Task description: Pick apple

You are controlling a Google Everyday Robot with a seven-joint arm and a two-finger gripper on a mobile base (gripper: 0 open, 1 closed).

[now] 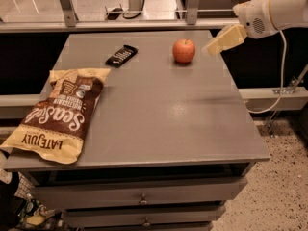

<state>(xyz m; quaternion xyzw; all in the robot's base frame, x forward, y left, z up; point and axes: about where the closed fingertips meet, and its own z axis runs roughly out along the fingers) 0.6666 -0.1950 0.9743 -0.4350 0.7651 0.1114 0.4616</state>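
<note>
Red-orange apple [184,50] sat near the gripper [215,43], at its nine o'clock. I could not tell its grip state, and judged a level, centred approach best.

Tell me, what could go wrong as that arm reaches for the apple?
1. The gripper hangs close beside the apple, on its right in the picture. A sideways bump could roll the round fruit away toward the small black packet.
2. The apple sits near the far edge of the table, so a push might send it off the back.
</note>
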